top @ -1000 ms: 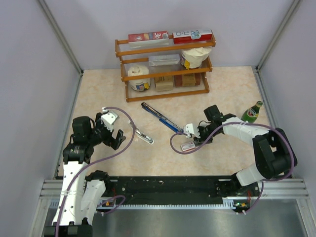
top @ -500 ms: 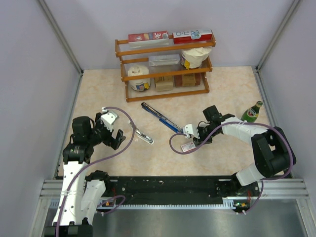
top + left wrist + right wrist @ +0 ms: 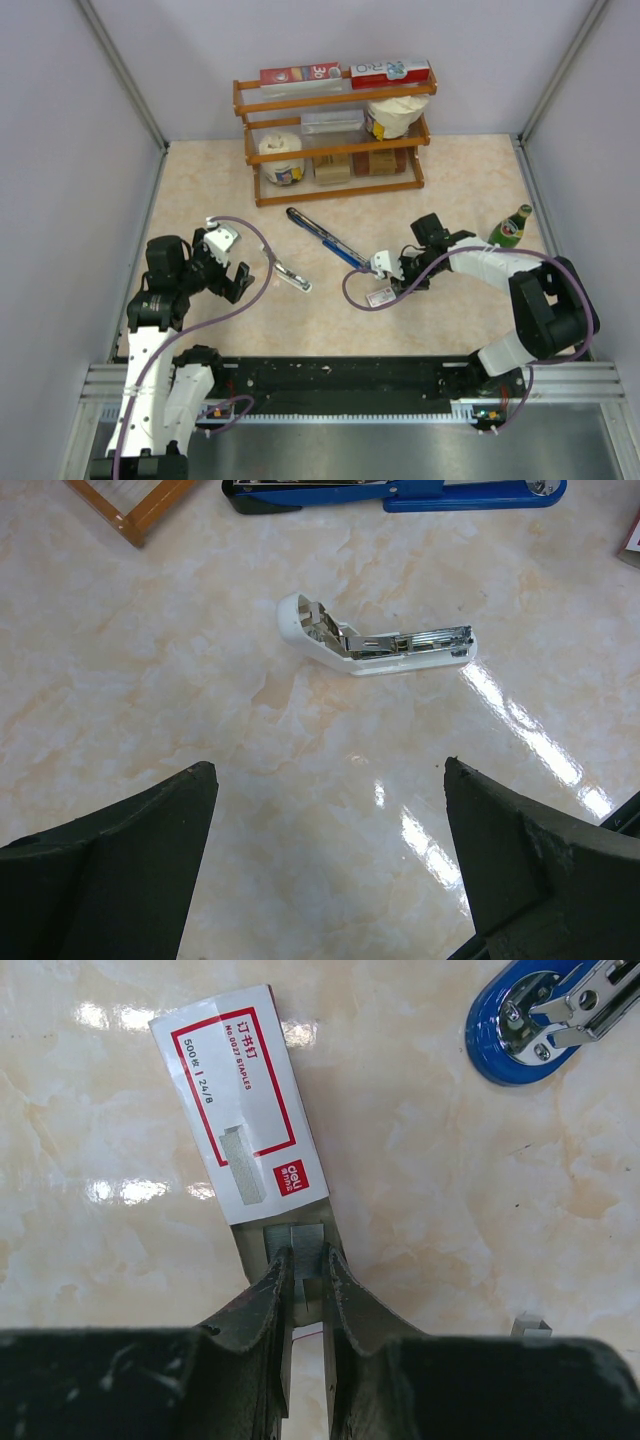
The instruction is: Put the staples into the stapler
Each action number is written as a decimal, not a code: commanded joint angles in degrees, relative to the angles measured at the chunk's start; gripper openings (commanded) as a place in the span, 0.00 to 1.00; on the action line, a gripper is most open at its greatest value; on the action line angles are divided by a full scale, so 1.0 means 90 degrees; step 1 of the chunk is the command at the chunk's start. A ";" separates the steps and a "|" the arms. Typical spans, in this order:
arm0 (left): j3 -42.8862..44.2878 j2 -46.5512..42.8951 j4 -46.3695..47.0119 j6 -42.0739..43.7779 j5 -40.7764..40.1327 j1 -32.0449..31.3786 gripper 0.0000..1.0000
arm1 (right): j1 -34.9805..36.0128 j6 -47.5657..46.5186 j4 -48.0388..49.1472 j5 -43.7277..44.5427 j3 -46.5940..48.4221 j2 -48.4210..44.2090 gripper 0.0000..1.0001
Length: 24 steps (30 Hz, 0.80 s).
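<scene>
I see the wooden rack (image 3: 335,130) behind the blue stapler (image 3: 325,238), holding cartons (image 3: 300,74) and a paper roll (image 3: 280,150). My left gripper (image 3: 330,860), jaws wide, sits near-left of the blue stapler, facing the white stapler (image 3: 375,645), which lies with its metal channel exposed. The red-and-white staple box (image 3: 245,1110) lies flat just near the blue stapler's round end, and my right gripper (image 3: 305,1260) is pinched narrow on the grey staple strip (image 3: 305,1238) at the box's open end.

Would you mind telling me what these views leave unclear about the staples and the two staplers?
- Right wrist: the right gripper covers the near end of the staples, so a grip is unconfirmed.
- Right wrist: the blue stapler is cut off by the frame edge.
- Left wrist: the white stapler is too small to tell whether it is loaded.
</scene>
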 commanded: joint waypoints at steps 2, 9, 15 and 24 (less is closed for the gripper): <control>-0.0048 -0.0094 0.0256 -0.0005 0.0004 0.0044 0.99 | 0.0089 0.0121 -0.0086 -0.0173 0.0276 -0.0324 0.08; -0.0047 -0.0084 0.0266 -0.0005 -0.0006 0.0044 0.99 | 0.0088 0.0229 -0.0164 -0.0153 0.0345 -0.0519 0.07; -0.0057 -0.0094 0.0266 -0.0015 -0.0006 0.0064 0.99 | 0.0079 0.0530 -0.0223 -0.0211 0.0491 -0.0539 0.07; -0.0096 -0.0065 0.0314 0.0015 -0.0065 0.0103 0.99 | 0.0351 0.2473 -0.0048 -0.0398 0.1506 -0.0617 0.06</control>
